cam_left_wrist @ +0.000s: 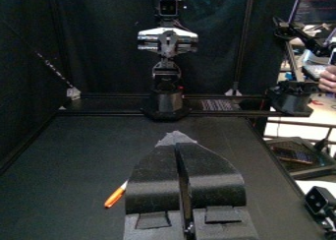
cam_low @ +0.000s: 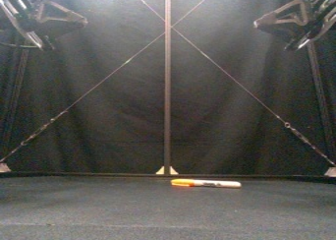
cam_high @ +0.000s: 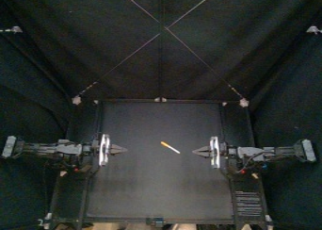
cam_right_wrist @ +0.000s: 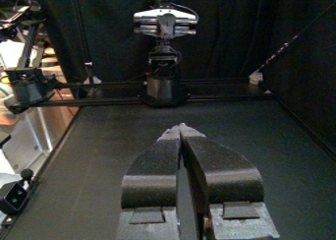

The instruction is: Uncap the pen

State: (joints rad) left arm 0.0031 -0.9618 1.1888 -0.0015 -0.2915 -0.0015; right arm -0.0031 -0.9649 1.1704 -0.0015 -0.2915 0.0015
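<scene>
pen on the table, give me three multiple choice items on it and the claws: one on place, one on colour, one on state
1. Where is the pen?
A) held up in the air
B) flat on the table, near its middle
C) upright in a cup

2. What colours does the pen show?
A) orange and white
B) green and black
C) all blue

3. How do the left claw and right claw stand?
A) both shut, holding nothing
B) both wide open
C) one shut on the pen

Answers:
1 B: the top view shows it lying between the two arms.
2 A: the front view shows an orange end and a white length.
3 A: each wrist view shows its jaws meeting, with the pen apart from them.
</scene>
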